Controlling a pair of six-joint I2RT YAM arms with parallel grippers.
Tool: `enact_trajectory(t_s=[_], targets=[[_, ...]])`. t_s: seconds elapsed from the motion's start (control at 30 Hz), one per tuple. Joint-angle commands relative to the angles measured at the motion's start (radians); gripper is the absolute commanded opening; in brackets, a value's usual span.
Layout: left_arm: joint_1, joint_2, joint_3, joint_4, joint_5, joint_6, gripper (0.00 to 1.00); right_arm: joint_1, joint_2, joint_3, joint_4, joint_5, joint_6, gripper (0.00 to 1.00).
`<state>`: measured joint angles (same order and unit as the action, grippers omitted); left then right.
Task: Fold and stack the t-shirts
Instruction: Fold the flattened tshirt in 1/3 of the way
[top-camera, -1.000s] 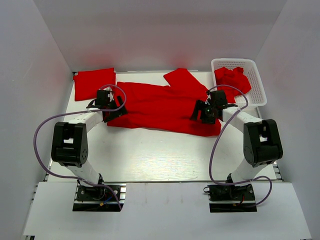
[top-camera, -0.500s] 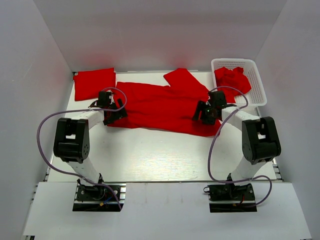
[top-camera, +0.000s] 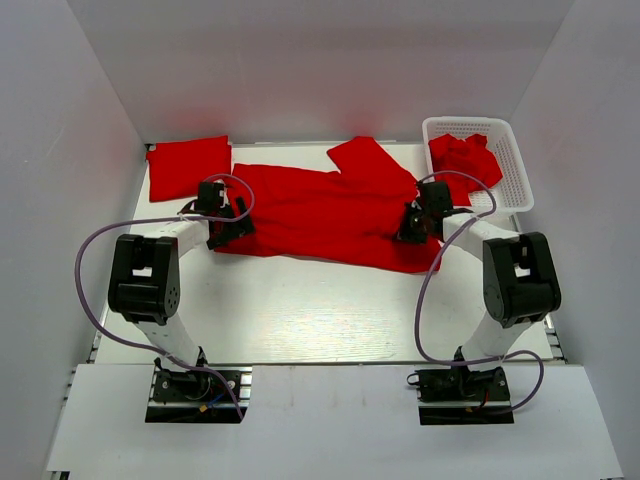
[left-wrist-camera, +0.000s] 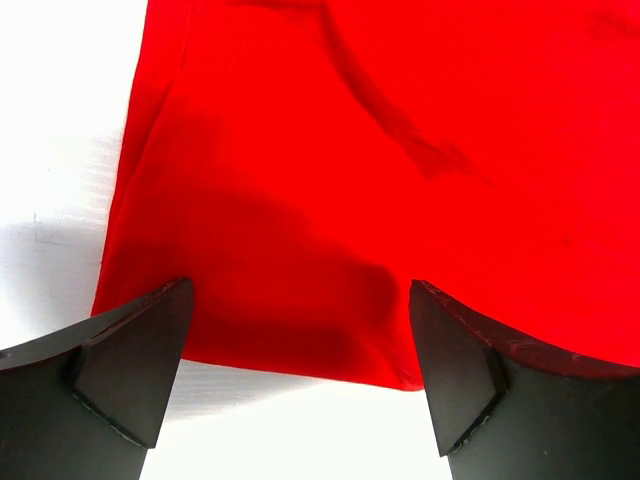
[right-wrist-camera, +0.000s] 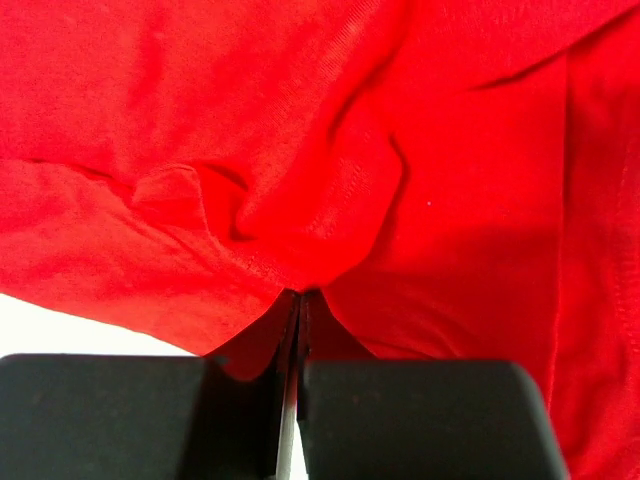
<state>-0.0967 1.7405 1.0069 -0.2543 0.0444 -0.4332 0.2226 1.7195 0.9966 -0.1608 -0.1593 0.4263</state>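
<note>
A large red t-shirt (top-camera: 320, 215) lies spread across the middle of the table. My left gripper (top-camera: 232, 228) hovers at its near left corner, open. In the left wrist view the cloth's hem (left-wrist-camera: 400, 150) lies between the spread fingers of the gripper (left-wrist-camera: 300, 290), ungripped. My right gripper (top-camera: 410, 228) sits on the shirt's right part and is shut on a pinched fold. The right wrist view shows red fabric (right-wrist-camera: 300, 120) bunched into the closed jaws of the gripper (right-wrist-camera: 300, 295). A folded t-shirt (top-camera: 188, 166) lies at the back left.
A white lattice basket (top-camera: 512, 165) stands at the back right with crumpled red cloth (top-camera: 462, 155) in it. White walls enclose the table on three sides. Bare white tabletop (top-camera: 300, 310) stretches in front of the shirt.
The right gripper has closed on the shirt's fabric, and the shirt's near right corner has stayed where it was. The left arm has shifted slightly and stays open.
</note>
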Motion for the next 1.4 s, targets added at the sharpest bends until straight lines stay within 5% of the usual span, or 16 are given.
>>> enact_trajectory(t_s=[0.0, 0.2, 0.53, 0.97, 1.03, 1.07, 1.13, 1.17, 1.37], targets=[[-0.005, 0.021, 0.022, -0.01, -0.012, 0.008, 0.99, -0.005, -0.063, -0.012, 0.049, 0.014, -0.023, 0.0], [-0.005, 0.021, 0.022, -0.019, -0.021, 0.008, 0.99, 0.0, -0.064, 0.005, 0.107, 0.014, -0.06, 0.0], [-0.005, 0.021, 0.041, -0.062, -0.067, 0.008, 0.99, 0.0, 0.13, 0.276, 0.188, 0.044, -0.156, 0.0], [-0.005, 0.03, 0.05, -0.111, -0.086, 0.008, 1.0, 0.008, 0.414, 0.64, 0.064, -0.173, -0.472, 0.0], [-0.005, 0.021, 0.059, -0.111, -0.086, 0.008, 1.0, 0.012, 0.44, 0.71, -0.024, -0.227, -0.616, 0.13], [-0.005, 0.021, 0.059, -0.12, -0.086, 0.008, 1.0, 0.02, 0.445, 0.729, -0.054, -0.241, -0.702, 0.41], [-0.005, 0.011, 0.059, -0.12, -0.095, 0.008, 1.0, 0.026, 0.457, 0.787, -0.157, -0.246, -0.768, 0.81], [-0.005, -0.001, 0.059, -0.12, -0.095, 0.008, 1.0, 0.03, 0.453, 0.797, -0.172, -0.243, -0.806, 0.9], [-0.005, -0.058, 0.059, -0.111, -0.075, 0.017, 1.0, 0.026, 0.292, 0.621, -0.118, -0.088, -0.658, 0.9]])
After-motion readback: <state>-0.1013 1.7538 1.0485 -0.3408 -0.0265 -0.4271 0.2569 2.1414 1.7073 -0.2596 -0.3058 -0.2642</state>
